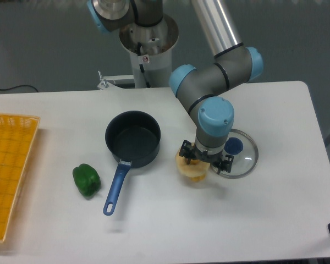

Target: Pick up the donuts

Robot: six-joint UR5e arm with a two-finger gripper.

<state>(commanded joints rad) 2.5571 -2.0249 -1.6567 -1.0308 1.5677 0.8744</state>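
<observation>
- The white desk (275, 214) carried everything in view
- The arm (214, 82) reached down from the top of the frame, bent at its blue-capped joints, its wrist pointing straight down over the desk's middle right
- A yellow mesh tray (8, 165) lay at the left edge
- A dark pot (133, 138) with a blue handle stood left of the arm's wrist
- A round glass lid (239, 159) with a blue knob lay flat just right of the wrist
- The donuts (190, 170) sat on the desk between pot and lid, partly covered by the tool
- A green pepper (86, 180) lay left of the pot handle
- The tool (204, 163) was low over the donuts; whether its fingers were spread or pinching, I cannot tell
</observation>
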